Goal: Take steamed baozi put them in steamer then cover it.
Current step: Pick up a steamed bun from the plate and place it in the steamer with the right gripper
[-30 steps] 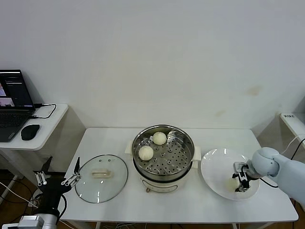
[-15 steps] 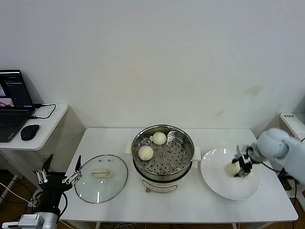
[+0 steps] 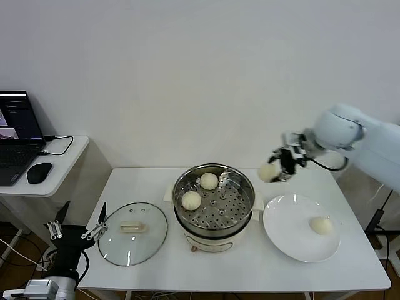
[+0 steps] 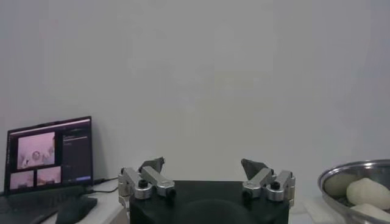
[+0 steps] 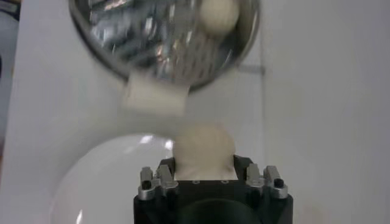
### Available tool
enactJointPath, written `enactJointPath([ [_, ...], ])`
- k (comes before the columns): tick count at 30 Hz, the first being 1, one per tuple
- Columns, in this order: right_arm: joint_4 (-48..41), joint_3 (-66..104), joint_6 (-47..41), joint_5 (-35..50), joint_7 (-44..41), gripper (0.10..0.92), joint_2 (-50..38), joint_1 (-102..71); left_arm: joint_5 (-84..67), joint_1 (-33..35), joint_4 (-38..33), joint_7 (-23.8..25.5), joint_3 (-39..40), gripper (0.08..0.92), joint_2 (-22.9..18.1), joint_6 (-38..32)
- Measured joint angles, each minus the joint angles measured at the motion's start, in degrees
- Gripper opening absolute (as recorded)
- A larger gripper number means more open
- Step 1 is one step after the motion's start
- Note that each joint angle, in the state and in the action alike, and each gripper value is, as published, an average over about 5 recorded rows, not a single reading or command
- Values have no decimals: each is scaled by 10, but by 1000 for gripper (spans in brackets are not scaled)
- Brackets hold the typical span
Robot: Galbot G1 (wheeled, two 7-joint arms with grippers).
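**Carried baozi** (image 3: 267,172): cream-white bun, in the air above the table, between the steamer and the plate and nearer the back. Clamped in the right gripper (image 3: 279,166); in the right wrist view the bun (image 5: 204,148) fills the space between the fingers.

**Steamer** (image 3: 214,215): shiny perforated basket on a cream-white cooker base, centre of the table. Holds two baozi, one toward the back (image 3: 209,181), one toward the robot's left (image 3: 191,200). The side of the floor nearest the plate is bare.

**Plate** (image 3: 281,234): white, on the robot's right of the steamer. One baozi (image 3: 321,225) remains on it.

**Cover** (image 3: 133,233): glass lid, flat on the table to the robot's left of the steamer, handle up.

**Left gripper** (image 3: 76,230): parked high, off the table's left edge, jaws spread wide, empty.

**Hazards, judged:**
- Soft dough, light pinch: the bun may slip free over the table before it reaches the basket.
- A low approach may catch the bun or the fingers on the steamer's rim.
- A release over the seated buns may stack or dent them.
- A firmer squeeze may mark the dough.
- A bun perched high or on the rim may keep the cover from seating.
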Motion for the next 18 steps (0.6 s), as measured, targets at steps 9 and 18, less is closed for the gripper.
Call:
enactJointPath([
  [9, -21, -60, 61, -3, -4, 602, 119, 21, -3, 2, -8, -1, -12, 823, -9, 0],
  [18, -31, -100, 154, -61, -5, 601, 188, 7, -4, 0, -13, -2, -25, 823, -15, 0],
])
